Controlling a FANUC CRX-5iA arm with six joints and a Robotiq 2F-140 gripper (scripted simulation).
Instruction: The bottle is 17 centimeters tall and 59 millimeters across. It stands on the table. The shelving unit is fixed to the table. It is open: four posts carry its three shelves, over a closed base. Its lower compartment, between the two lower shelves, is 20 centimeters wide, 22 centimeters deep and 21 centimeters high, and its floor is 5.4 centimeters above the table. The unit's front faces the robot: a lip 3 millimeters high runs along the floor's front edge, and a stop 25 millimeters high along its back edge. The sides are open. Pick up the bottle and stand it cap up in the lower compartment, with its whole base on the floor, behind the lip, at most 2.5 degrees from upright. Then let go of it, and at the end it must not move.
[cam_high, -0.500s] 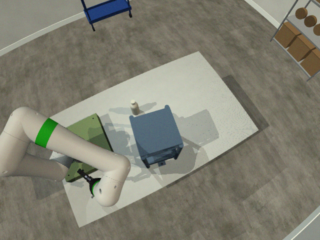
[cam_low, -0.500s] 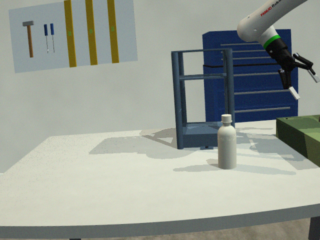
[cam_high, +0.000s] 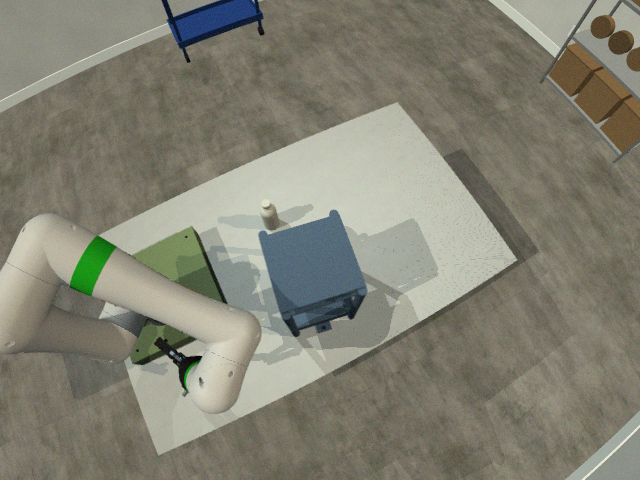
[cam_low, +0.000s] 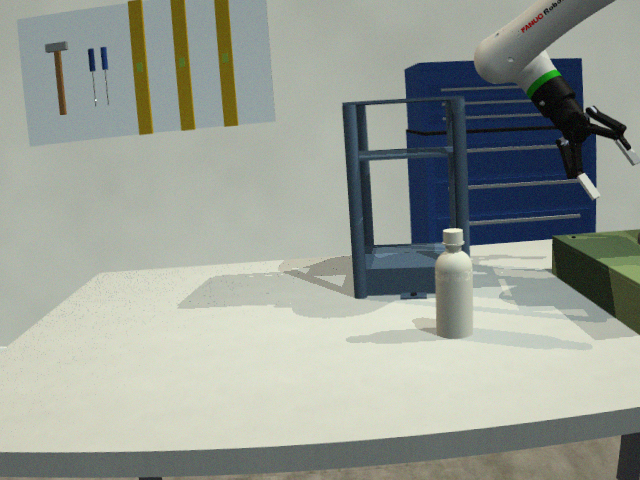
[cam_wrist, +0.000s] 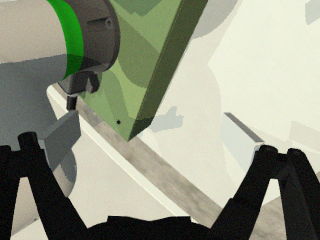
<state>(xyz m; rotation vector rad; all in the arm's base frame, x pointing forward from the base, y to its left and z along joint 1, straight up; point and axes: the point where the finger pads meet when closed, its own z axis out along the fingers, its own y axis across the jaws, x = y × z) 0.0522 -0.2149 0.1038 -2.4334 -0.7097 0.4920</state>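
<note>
Your gripper (cam_low: 604, 155) hangs spread wide and empty, well apart from the bottle (cam_low: 453, 289); it stands upright on the table (cam_low: 206, 361) beside the shelving unit (cam_low: 356, 206) (a tall, tippy target); a glancing finger would topple it.

Top view, positions relative to the blue shelving unit (cam_high: 312, 266) on the white table (cam_high: 413, 170):

- Bottle (cam_high: 268, 214): cream, upright, just beside the unit's far left corner.
- Green base block (cam_high: 178, 255): left of the unit, apart from it.
- Arm (cam_high: 155, 294): white with a green band, crossing the block.
- Gripper (cam_high: 164, 347): black, lower left of the unit, over the block's near edge.
- Blue cart (cam_high: 214, 20): well beyond.
- Storage rack (cam_high: 555, 64) with boxes: far upper right.
</note>
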